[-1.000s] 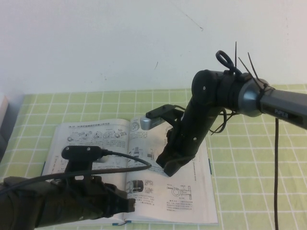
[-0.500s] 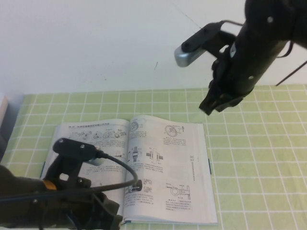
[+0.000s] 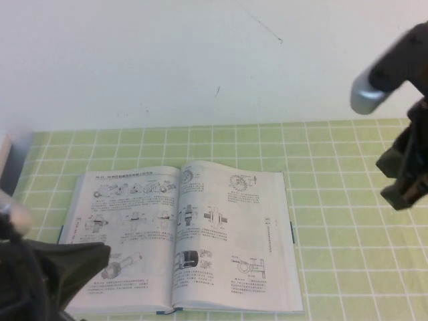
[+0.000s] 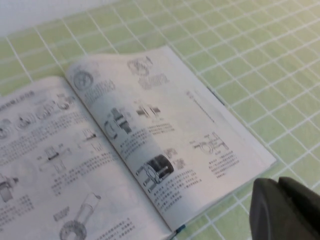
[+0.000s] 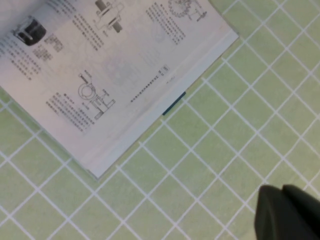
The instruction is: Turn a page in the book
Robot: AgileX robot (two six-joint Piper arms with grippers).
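The book [image 3: 221,234] lies open and flat on the green checked cloth; it also shows in the left wrist view [image 4: 150,130] and the right wrist view [image 5: 115,65]. The page [image 3: 127,221] with the boxed grid of drawings lies flat as the left leaf and shows in the left wrist view [image 4: 45,165]. A blue ribbon end [image 4: 178,230] sticks out at the spine's near end. My left gripper [image 3: 100,255] is shut and empty, off the book's near left corner, shown in its wrist view [image 4: 280,200]. My right gripper [image 3: 401,190] is shut and empty, raised well right of the book, shown in its wrist view [image 5: 282,210].
The green checked cloth [image 3: 348,267] covers the table up to a white wall [image 3: 167,60]. A grey object [image 3: 5,160] stands at the far left edge. The book's grey-blue cover edge [image 5: 174,104] shows under the right leaf.
My right gripper lifted off the book's right leaf and swung up and away to the right. My left arm drew back off the left leaf toward the near left. The pages lie unchanged.
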